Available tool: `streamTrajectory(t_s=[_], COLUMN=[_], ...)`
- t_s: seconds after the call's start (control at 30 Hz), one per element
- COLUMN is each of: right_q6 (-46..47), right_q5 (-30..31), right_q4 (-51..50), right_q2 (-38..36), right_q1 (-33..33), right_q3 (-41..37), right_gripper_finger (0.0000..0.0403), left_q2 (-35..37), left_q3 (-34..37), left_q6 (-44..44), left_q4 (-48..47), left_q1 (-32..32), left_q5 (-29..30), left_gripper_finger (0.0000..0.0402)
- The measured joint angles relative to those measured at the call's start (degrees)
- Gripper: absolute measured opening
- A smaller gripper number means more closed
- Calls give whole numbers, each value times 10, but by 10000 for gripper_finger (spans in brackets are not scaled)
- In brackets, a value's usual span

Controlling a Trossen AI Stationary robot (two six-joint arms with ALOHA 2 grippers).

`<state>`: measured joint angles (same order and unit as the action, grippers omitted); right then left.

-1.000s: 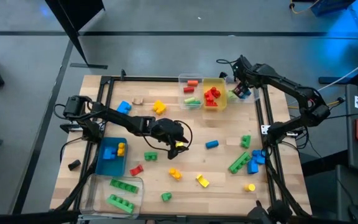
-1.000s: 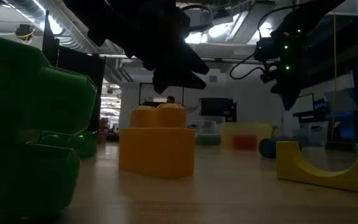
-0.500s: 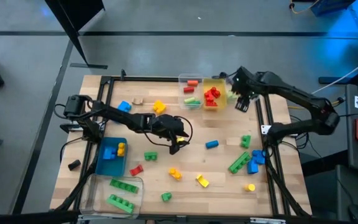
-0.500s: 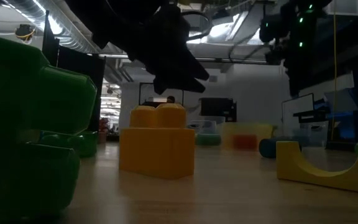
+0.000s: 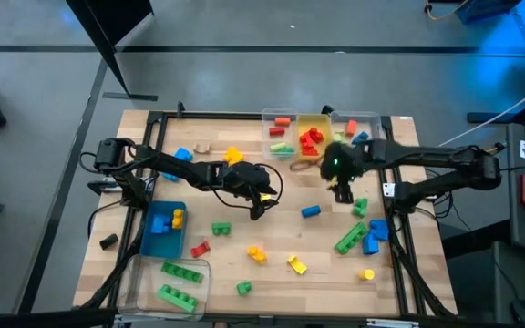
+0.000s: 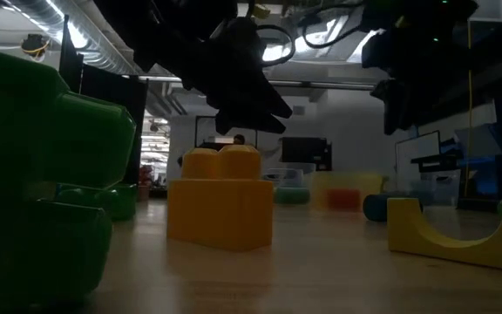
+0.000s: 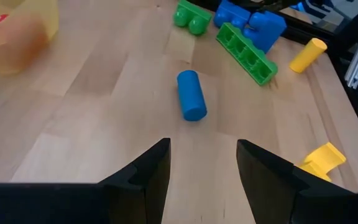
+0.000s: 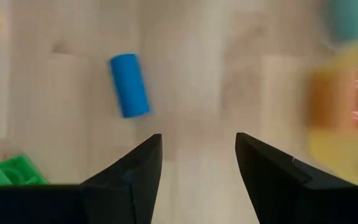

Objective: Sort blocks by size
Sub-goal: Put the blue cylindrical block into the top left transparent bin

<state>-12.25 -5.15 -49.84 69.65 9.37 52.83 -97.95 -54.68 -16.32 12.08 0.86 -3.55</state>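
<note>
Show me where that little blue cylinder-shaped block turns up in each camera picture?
High view: blue cylinder lies mid-table, between the two grippers.
Low view: a dark rounded shape far right may be it; cannot tell.
Left wrist view: centre of the picture, ahead of the open fingers.
Right wrist view: upper left.
Shared landmark: the long green bar, near the cylinder.

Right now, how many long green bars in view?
3. Two green bars lie in the clear bin beside the blue bin; a third bar lies loose beside the blue blocks at the table's right. A green piece in the far clear bin may be another.
</note>
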Motion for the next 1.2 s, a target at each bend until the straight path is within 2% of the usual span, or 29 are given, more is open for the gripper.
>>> streamTrajectory(t_s=[0.27, 0.6, 1.03, 1.2], right_q6=[44, 52, 67, 67], right_q5=[0, 26, 81, 81], right_q4=[177, 337, 387, 396], right_q2=[0, 4, 118, 158], right_q1=[-93, -145, -150, -150], right_q3=[-93, -186, -193, -191], right_gripper_finger=[205, 205, 205, 204], left_q2=[0, 0, 0, 0], left_q3=[0, 0, 0, 0], left_q6=[0, 0, -9, -28], left_q4=[-9, -12, -12, -12], left_q1=[0, 0, -1, -1], left_q5=[-1, -1, -1, -1], left_gripper_finger=[169, 169, 169, 169])
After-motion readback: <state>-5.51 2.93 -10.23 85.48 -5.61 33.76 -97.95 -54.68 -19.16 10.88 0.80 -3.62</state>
